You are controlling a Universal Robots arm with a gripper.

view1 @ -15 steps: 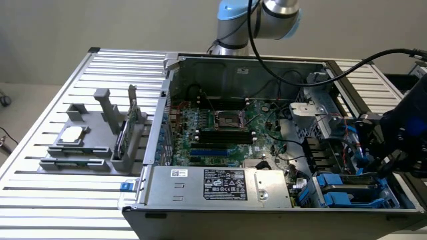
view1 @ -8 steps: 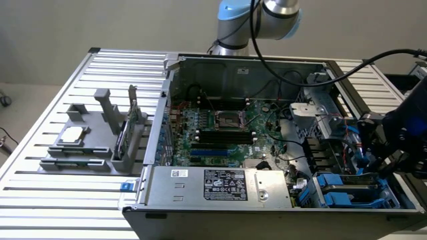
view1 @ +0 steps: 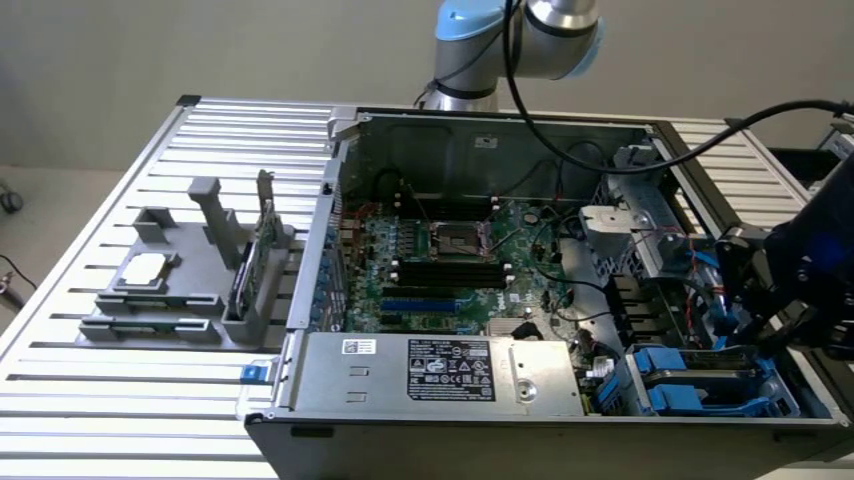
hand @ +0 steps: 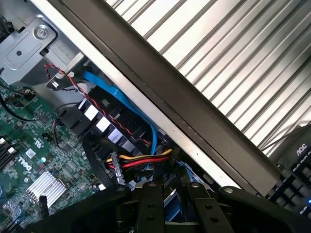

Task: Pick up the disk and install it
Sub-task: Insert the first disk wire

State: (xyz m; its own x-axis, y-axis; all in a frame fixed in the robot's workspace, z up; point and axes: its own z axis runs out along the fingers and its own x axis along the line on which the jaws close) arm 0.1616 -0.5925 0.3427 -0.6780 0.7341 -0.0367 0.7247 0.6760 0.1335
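Note:
The disk (view1: 697,380), grey on top with a blue carrier frame, stands on edge in the drive bay at the front corner of the open computer case (view1: 467,130), on the exterior view's right. My gripper (view1: 771,325) hangs just above and slightly right of that bay, dark and partly cut off by the picture's edge. In the wrist view the gripper (hand: 170,196) looks down past the case wall onto blue data cables (hand: 124,104) and a red-yellow power plug (hand: 138,160). A strip of blue shows right in front of it; whether it touches the disk is unclear.
The case stands on a slatted metal table (view1: 107,420). Inside are the motherboard (view1: 441,260) and a power supply (view1: 447,370). A grey fixture (view1: 180,290) on the exterior view's left holds a small silver chip (view1: 147,268) and a green card (view1: 267,245). A keyboard (hand: 296,179) lies beyond the case.

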